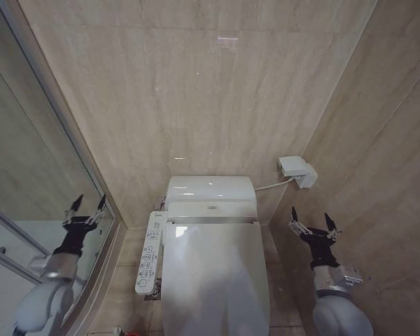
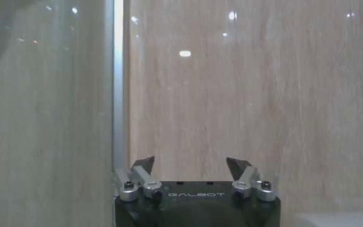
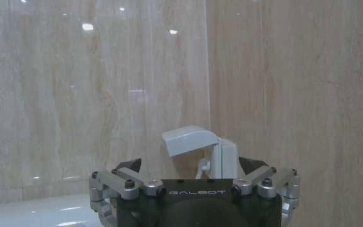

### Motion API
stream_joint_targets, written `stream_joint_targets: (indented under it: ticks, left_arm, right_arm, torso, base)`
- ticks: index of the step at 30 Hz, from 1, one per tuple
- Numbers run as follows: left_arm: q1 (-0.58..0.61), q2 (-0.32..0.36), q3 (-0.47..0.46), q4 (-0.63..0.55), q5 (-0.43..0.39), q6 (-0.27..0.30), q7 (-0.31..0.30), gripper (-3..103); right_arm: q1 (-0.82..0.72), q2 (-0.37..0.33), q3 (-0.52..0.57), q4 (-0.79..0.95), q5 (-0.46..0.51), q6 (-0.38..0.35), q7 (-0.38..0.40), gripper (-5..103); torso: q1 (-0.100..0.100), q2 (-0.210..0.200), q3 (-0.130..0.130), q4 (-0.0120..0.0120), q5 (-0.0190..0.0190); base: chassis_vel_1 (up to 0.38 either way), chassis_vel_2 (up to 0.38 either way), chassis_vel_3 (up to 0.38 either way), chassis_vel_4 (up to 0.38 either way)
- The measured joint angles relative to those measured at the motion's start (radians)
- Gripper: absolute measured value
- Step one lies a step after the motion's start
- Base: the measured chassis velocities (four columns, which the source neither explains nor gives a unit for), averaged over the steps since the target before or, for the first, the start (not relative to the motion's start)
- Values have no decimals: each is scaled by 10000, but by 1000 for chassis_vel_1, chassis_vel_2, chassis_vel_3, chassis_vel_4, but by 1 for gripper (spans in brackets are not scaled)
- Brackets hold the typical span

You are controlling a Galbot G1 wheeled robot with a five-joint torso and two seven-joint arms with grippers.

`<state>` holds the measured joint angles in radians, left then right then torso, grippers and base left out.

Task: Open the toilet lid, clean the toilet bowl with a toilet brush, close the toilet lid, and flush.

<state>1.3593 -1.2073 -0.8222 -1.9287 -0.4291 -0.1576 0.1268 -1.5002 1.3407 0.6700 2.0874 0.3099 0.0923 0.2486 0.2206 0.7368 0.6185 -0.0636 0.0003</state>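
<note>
Lid [image 1: 217, 280] is down, shut over the bowl, centre of head view between both arms. Risk: it's glossy, so a fingertip lift at the front edge could slip and let it slam. Left gripper [image 1: 88, 204] and right gripper [image 1: 312, 217] both wide open, empty, raised either side, touching nothing. Wall box [image 1: 297, 170] behind.

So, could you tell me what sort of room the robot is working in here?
Most likely a small bathroom: a white toilet with its toilet lid closed, a side control panel beside it, beige tiled walls and a glass shower partition.
</note>
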Motion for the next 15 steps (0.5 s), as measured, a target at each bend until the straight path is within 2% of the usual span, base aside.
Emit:
stream_joint_targets:
  ticks: [4,5,15]
  left_arm:
    - [259,-59,155,-468,-142,161,-153,72]
    - [346,-23,288,-543,-228,163,-169,97]
    - [1537,-260,420,-1451,-698,199,198,100]
  right_arm:
    - [0,0,0,1,0,0,-1,100]
    - [0,0,0,0,0,0,0,100]
    - [0,0,0,1,0,0,0,100]
  torso:
    - [0,0,0,-3,-2]
    - [0,0,0,-8,-4]
    - [1,0,1,-1,-3]
  base:
    - [0,0,0,0]
    - [0,0,0,0]
    - [0,0,0,0]
